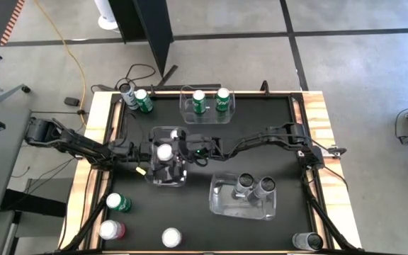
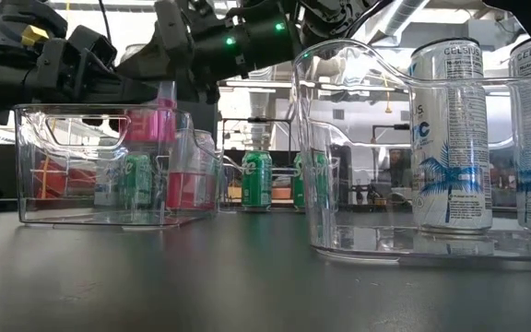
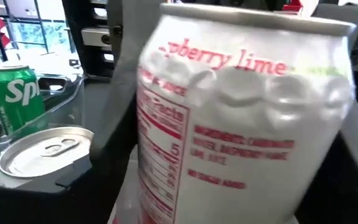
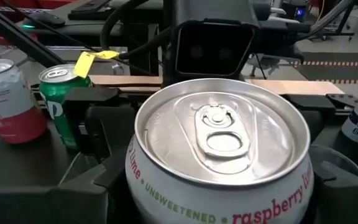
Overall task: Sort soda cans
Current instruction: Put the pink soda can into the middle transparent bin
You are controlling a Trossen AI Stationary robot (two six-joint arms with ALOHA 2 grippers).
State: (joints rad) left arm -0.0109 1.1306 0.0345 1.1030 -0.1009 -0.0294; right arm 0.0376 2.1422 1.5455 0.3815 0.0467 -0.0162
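A red-pink and white "raspberry lime" can (image 3: 241,118) hangs over the clear middle bin (image 1: 168,176), as the low view (image 2: 150,120) shows. My left gripper (image 1: 156,151) comes from the table's left and is shut on it. My right gripper (image 1: 179,151) comes from the right, open, its fingers either side of the same can (image 4: 219,134); I cannot tell whether they touch it. A second red-pink can (image 2: 187,180) stands on the bin's floor. Two green cans (image 1: 210,100) stand in the far bin, two grey cans (image 1: 255,185) in the right bin. My left gripper pinches the can's side wall (image 3: 157,124) between its two fingers, which come level from the table's left, one on each side of the can. The can is nearly upright, top up, lifted clear of the bin's floor.
Loose cans stand on the mat: a grey one (image 1: 126,92) and a green one (image 1: 144,100) at the far left, a green one (image 1: 118,203), a red-pink one (image 1: 111,230) and another (image 1: 171,237) at the near left, and a grey one (image 1: 307,241) at the near right.
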